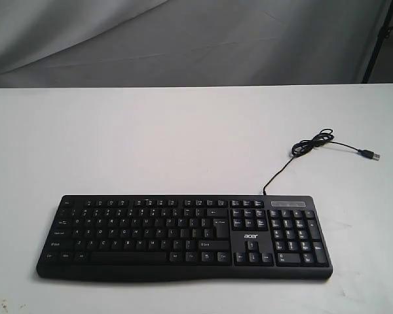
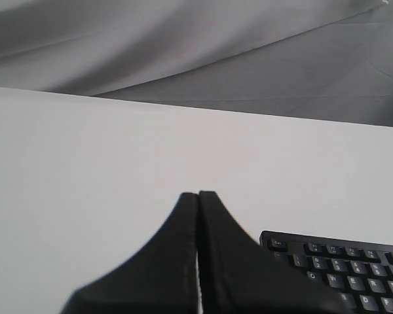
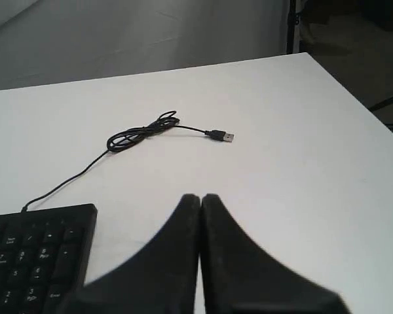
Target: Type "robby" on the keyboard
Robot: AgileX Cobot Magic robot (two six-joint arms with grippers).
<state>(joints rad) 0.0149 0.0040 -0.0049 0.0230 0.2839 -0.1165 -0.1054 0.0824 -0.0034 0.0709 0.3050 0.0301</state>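
The wide black keyboard (image 1: 183, 237) with white legends and a small "acer" logo lies flat near the table's front edge. Its thin black cable (image 1: 312, 144) loops off the back right and ends in a loose USB plug (image 1: 371, 156). Neither arm shows in the exterior view. In the left wrist view my left gripper (image 2: 198, 194) is shut with nothing in it, beside the keyboard's top-left corner (image 2: 337, 261) and off the keys. In the right wrist view my right gripper (image 3: 200, 197) is shut and empty, beside the number pad end (image 3: 39, 252); the cable (image 3: 141, 133) lies beyond it.
The white table (image 1: 150, 144) stretches bare behind the keyboard. Grey cloth (image 1: 183, 39) hangs at the back. The table's right edge (image 3: 354, 98) and a dark stand (image 1: 383, 39) lie off to the right.
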